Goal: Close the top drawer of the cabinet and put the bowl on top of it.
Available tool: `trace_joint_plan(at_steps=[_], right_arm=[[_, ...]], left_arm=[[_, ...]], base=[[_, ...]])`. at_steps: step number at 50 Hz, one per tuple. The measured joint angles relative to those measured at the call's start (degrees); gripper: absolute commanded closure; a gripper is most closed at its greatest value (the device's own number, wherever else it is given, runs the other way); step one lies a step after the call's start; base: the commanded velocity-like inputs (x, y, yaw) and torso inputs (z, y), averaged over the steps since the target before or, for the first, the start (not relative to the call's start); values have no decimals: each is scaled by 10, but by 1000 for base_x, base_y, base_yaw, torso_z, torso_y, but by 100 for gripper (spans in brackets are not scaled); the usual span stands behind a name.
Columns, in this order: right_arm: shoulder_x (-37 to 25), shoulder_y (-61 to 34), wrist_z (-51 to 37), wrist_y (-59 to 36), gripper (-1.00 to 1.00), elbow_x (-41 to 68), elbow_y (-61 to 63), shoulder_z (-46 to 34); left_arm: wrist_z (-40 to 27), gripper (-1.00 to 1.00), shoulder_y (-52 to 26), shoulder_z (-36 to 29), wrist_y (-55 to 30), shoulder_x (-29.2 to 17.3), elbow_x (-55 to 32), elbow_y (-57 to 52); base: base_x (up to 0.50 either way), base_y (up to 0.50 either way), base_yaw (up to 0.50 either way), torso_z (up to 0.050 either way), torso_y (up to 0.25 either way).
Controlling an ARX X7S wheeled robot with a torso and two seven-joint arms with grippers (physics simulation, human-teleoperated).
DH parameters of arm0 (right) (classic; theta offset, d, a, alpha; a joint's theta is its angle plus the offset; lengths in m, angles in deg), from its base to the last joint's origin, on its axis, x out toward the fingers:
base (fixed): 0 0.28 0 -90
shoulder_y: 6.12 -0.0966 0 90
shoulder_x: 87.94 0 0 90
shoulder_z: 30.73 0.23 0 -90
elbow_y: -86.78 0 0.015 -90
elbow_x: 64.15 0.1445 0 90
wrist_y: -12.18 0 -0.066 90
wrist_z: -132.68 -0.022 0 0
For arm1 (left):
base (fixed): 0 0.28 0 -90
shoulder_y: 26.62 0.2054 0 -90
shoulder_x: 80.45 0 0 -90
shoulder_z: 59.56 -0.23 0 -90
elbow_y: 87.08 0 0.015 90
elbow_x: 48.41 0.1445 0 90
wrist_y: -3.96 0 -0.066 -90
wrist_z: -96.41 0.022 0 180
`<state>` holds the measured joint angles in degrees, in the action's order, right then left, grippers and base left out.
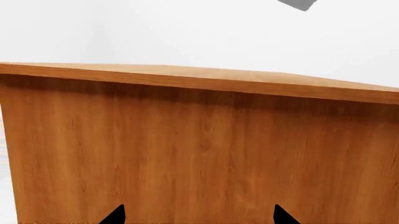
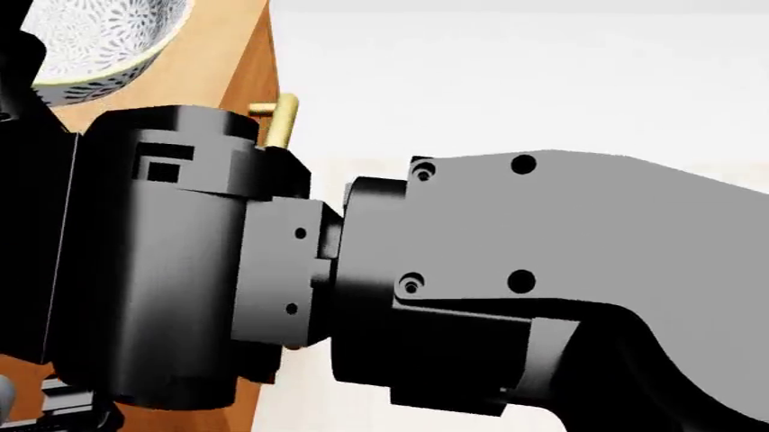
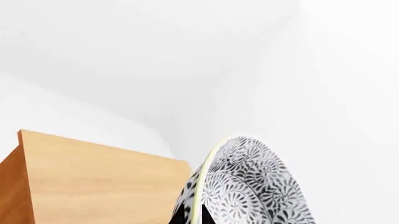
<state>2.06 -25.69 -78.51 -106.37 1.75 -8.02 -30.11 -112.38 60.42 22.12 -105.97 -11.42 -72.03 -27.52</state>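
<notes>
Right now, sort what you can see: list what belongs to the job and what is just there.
Job:
- cabinet
- bowl, at the right gripper
- brass handle on the cabinet front

Just there:
- white walls
- pale floor
- grey block above the cabinet

Boxy orange-brown wood-grain cabinet [image 1: 199, 154] fills left wrist view, flat top edge [image 1: 199, 79] overhanging plain panel. Head view shows cabinet corner at upper left, brass cylindrical bar handle [image 2: 280, 121] projecting from front; which drawer it belongs to cannot be told. Round white ceramic bowl with dark floral pattern [image 2: 103, 40] sits over cabinet top; right wrist view shows bowl [image 3: 249, 186] tilted on edge.
</notes>
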Motion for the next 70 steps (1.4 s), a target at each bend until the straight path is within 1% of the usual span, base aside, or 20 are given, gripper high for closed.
trace_joint_plan(at_steps=[20, 32, 33, 42, 49, 56, 64, 70], right_arm=[[0, 78, 30, -10, 100, -61, 1, 1], [0, 103, 43, -13, 100, -107, -9, 11], [0, 104, 44, -13, -100, -109, -9, 12], [0, 102, 39, -19, -100, -103, -18, 8], [0, 72, 27, -18, -100, -80, -18, 6], [0, 13, 14, -10, -100, -44, -32, 5], [-1, -81, 18, -2, -100, -8, -87, 6], [-27, -147, 22, -14, -100, 2, -105, 7]], left_arm=[[5, -100, 8, 7, 22, 1, -5, 22], [7, -100, 7, 6, 30, 3, -5, 35], [7, -100, 7, 6, 30, 3, -5, 35], [5, -100, 7, 3, 29, 2, -5, 33], [3, -100, 7, 2, 28, 0, -6, 29], [1, -100, 8, 2, 26, -2, -8, 22], [-1, -100, 10, 2, 24, -5, -10, 13], [-4, -100, 12, 0, 23, -5, -10, 7]], base=[[0, 0, 0, 0, 0], [0, 0, 0, 0, 0], [0, 0, 0, 0, 0], [0, 0, 0, 0, 0], [0, 0, 0, 0, 0], [0, 0, 0, 0, 0], [0, 0, 0, 0, 0], [0, 0, 0, 0, 0]])
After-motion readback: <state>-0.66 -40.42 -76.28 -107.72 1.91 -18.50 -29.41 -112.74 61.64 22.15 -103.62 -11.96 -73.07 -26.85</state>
